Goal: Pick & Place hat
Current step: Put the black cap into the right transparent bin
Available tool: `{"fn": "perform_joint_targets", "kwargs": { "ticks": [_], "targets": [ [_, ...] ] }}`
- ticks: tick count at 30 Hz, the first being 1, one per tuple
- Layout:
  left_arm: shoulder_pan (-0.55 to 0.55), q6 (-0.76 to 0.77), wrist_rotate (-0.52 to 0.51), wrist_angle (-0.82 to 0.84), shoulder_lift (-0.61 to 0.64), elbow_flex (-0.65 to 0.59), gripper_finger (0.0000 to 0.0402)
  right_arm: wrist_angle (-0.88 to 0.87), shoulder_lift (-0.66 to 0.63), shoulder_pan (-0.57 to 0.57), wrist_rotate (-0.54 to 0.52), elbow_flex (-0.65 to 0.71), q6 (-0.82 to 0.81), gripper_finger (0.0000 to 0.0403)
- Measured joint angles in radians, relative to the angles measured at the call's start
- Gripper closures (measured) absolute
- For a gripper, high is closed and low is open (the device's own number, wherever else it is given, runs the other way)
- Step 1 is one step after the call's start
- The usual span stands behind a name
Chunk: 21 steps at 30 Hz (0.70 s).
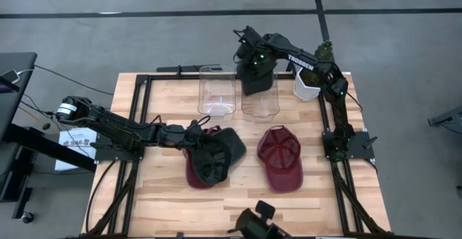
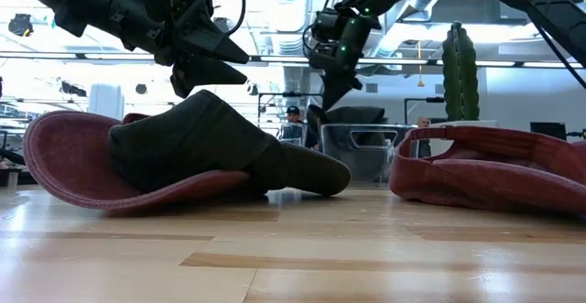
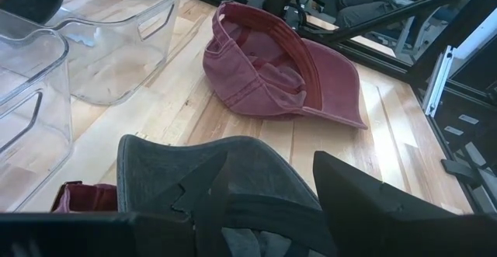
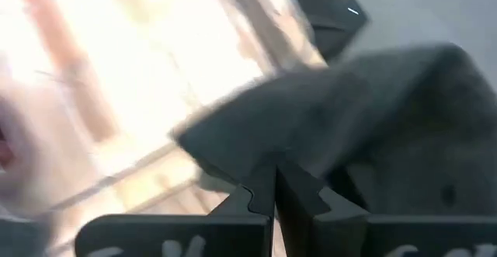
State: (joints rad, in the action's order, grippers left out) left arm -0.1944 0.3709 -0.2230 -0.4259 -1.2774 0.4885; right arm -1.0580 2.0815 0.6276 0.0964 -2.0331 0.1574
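A dark grey hat point(image 1: 216, 156) lies on top of a red hat point(image 1: 196, 172) on the worktop point(image 1: 166, 203), with the left claw point(image 1: 193, 136) released just above it. Another red hat point(image 1: 280, 158) lies nearby. The right claw point(image 1: 254, 60), clenched on a dark hat point(image 1: 257, 80), hangs over a clear bin point(image 1: 261, 98).

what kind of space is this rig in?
Probably an open-plan robotics lab or workshop. Bare grey concrete floor surrounds the wooden table, exposed ceiling ducts run overhead, and a person sits at desks behind it.
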Motion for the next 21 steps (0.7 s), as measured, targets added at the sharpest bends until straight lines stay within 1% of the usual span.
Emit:
{"fn": "perform_joint_targets", "kwargs": {
  "ticks": [3,8,10,19,21],
  "targets": [
    [0.0,0.0,0.0,0.0,0.0,0.0,0.0215,0.031,0.0,-0.006,0.063,0.0,0.005,0.0403],
    [0.0,0.0,0.0,0.0,0.0,0.0,0.0215,0.073,0.001,-0.008,0.051,0.0,0.008,0.0403],
    [0.0,0.0,0.0,0.0,0.0,0.0,0.0215,0.083,0.0,-0.008,0.001,0.0,0.008,0.0403],
    [0.0,0.0,0.0,0.0,0.0,0.0,0.0215,0.083,0.0,-0.008,-0.345,0.0,-0.003,0.0403],
    [0.0,0.0,0.0,0.0,0.0,0.0,0.0215,0.091,-0.002,-0.01,-0.385,0.0,-0.017,0.0403]
  ]
}}
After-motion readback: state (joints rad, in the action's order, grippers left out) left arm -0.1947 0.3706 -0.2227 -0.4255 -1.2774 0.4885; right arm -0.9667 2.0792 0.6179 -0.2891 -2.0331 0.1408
